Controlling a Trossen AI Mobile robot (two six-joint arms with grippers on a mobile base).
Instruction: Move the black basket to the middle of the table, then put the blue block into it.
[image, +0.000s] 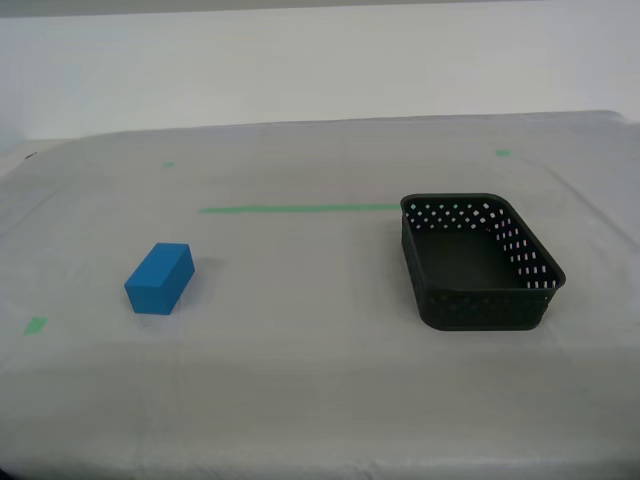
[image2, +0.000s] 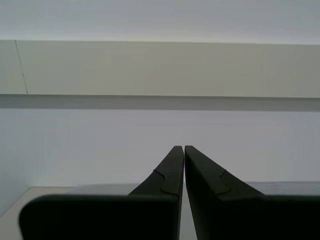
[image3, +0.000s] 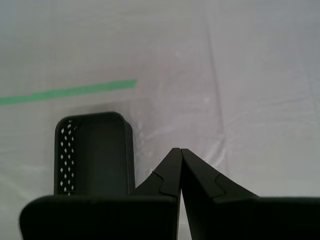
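Black basket (image: 481, 262): rectangular, rounded corners, rows of small diamond-shaped holes in its walls, nothing inside; stands upright on the table (image: 320, 400) toward the exterior view's right, long axis running from near edge to far edge, its far corner just beside the end of the green tape line (image: 298, 209). Blue block (image: 159, 278): small matte bright-blue brick, lying flat toward the exterior view's left, well apart from the basket, long axis angled toward the far right of the exterior view. First gripper (image3: 180, 150): jaws together, holding nothing, above the cloth near the basket. Second gripper (image2: 179, 147): jaws together, holding nothing, facing a pale wall (image2: 160, 65).
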